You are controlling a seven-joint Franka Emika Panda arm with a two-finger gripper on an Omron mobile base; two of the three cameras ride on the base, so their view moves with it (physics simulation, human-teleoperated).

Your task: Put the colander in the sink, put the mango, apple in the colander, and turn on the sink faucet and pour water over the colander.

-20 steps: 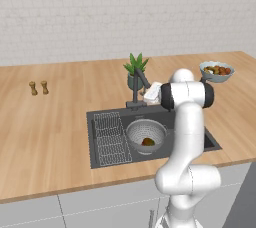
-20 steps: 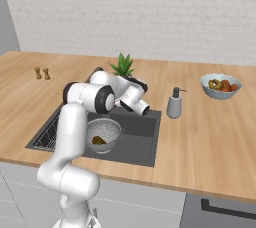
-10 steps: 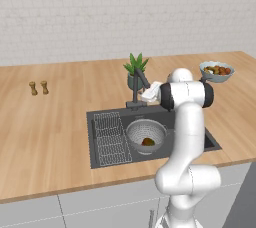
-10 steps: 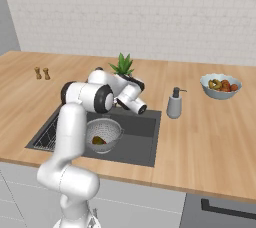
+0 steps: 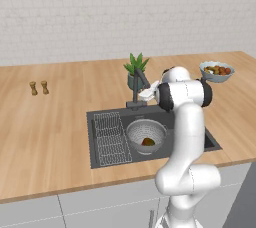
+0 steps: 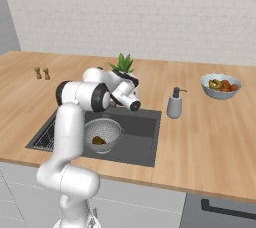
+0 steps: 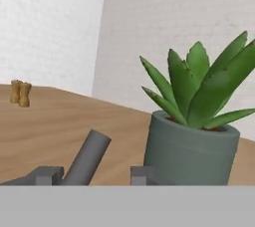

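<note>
Colander in the sink, gripper up at the faucet.
The sink [image 5: 102,152] holds a wire rack [image 5: 111,138] and the colander [image 5: 145,135], with the mango [image 5: 148,142] inside. The gripper [image 7: 90,176], fingers spread apart, straddles the sink faucet [image 7: 85,159] lever, above and behind the colander. The hand view shows the potted plant [image 7: 193,132] close up; the right base view adds a soap dispenser [image 6: 174,103] and fruit bowl [image 6: 220,86].

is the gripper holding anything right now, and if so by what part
Nothing is held. In the hand view the gripper is open, its tips on either side of the sink faucet lever without closing on it. The mango lies in the colander.
</note>
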